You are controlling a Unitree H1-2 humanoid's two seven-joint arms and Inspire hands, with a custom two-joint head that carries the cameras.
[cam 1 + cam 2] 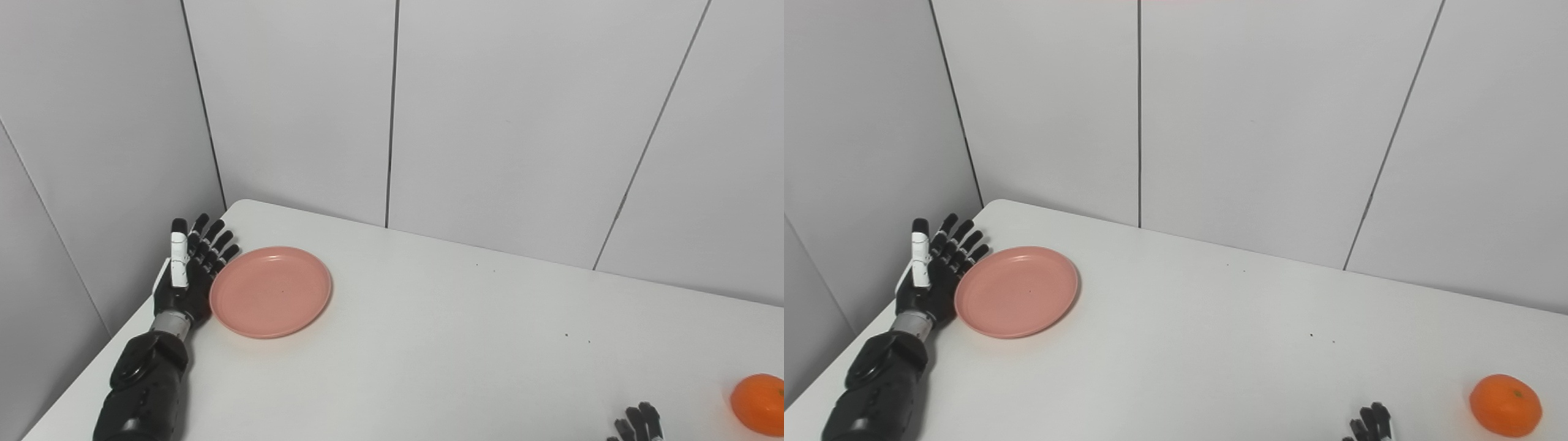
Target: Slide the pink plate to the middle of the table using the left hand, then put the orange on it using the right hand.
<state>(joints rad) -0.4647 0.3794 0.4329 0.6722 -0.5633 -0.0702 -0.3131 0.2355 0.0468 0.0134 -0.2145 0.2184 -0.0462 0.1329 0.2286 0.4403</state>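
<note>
At the left of the frame, my left hand (187,275) stands on edge on the table (441,343), fingers straight and spread, holding nothing. Its palm faces right, pressed against or just beside the left rim of the pink plate (271,292); I cannot tell whether there is real contact. That is what the coming push turns on: the plate lies directly to the right of my palm, and the middle of the table lies further right and somewhat lower in the frame, so I judge a sideways sweep will carry it there. The plate is empty.

At the bottom right, only the fingertips of my right hand (1369,425) show, so I cannot tell how it is set. The orange (1505,405) sits just to its right, well apart from the plate.
</note>
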